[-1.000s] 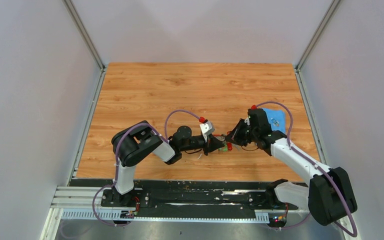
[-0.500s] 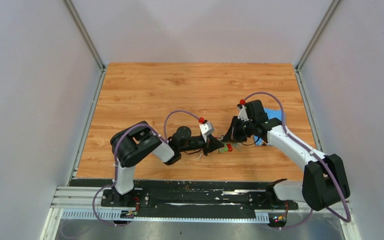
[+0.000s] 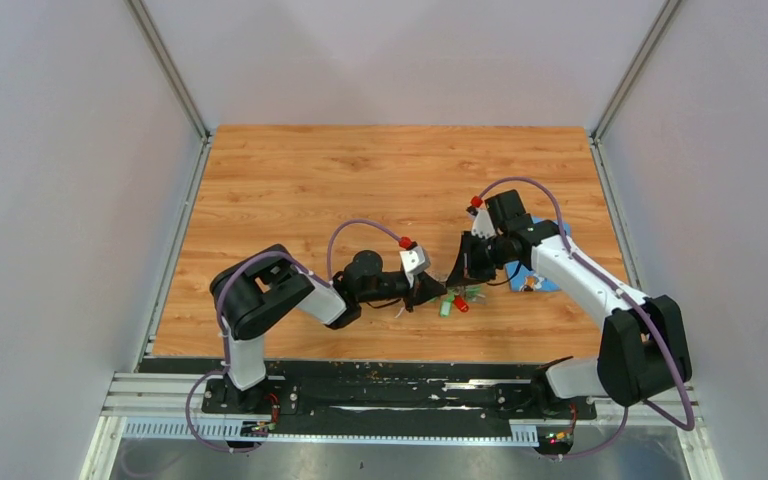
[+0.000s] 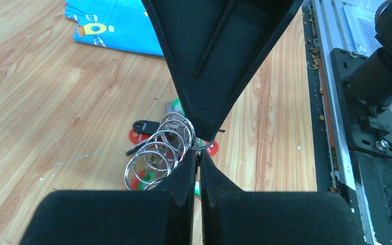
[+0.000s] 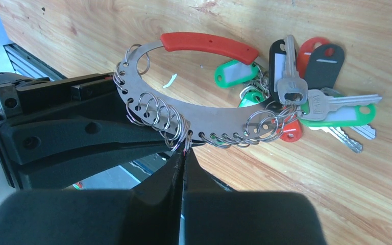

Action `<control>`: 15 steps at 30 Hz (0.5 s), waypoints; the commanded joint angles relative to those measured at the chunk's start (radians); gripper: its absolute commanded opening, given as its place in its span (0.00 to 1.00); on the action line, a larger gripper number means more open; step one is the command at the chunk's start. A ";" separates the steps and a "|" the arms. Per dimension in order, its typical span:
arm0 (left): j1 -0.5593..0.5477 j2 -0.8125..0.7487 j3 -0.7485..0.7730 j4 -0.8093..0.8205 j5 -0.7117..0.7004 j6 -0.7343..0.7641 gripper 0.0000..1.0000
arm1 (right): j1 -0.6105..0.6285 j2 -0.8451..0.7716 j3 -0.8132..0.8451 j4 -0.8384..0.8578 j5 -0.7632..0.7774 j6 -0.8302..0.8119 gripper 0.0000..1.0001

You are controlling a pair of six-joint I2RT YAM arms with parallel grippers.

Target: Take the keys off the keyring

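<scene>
Right wrist view: the right gripper, jaws pressed together, pinches the lower edge of the keyring, a curved silvery metal plate strung with small wire rings and capped by a red plastic arc. The keys, silver metal with green, red and black plastic tags, bunch at the plate's end, beyond and right of the fingertips, over the wooden table. Left wrist view: the left gripper, likewise clenched, meets that spot tip to tip; what it clamps cannot be told.

We count one keyring, four silver keys that we can make out, and one blue cloth.
</scene>
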 commanded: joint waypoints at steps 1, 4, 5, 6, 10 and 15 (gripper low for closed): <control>0.011 -0.040 -0.008 -0.105 -0.040 0.094 0.00 | -0.016 0.000 0.065 -0.172 -0.053 -0.060 0.01; 0.010 -0.062 -0.008 -0.123 -0.034 0.114 0.00 | -0.016 0.008 0.098 -0.230 -0.059 -0.090 0.01; 0.009 -0.067 -0.008 -0.129 -0.028 0.123 0.00 | -0.016 0.011 0.109 -0.249 -0.062 -0.101 0.01; 0.008 -0.072 -0.008 -0.132 -0.022 0.133 0.00 | -0.016 0.016 0.118 -0.263 -0.067 -0.108 0.01; -0.005 -0.091 0.001 -0.166 -0.004 0.198 0.00 | -0.017 0.028 0.141 -0.309 -0.061 -0.132 0.01; -0.033 -0.094 0.033 -0.238 -0.008 0.280 0.00 | -0.017 0.077 0.172 -0.357 -0.052 -0.168 0.01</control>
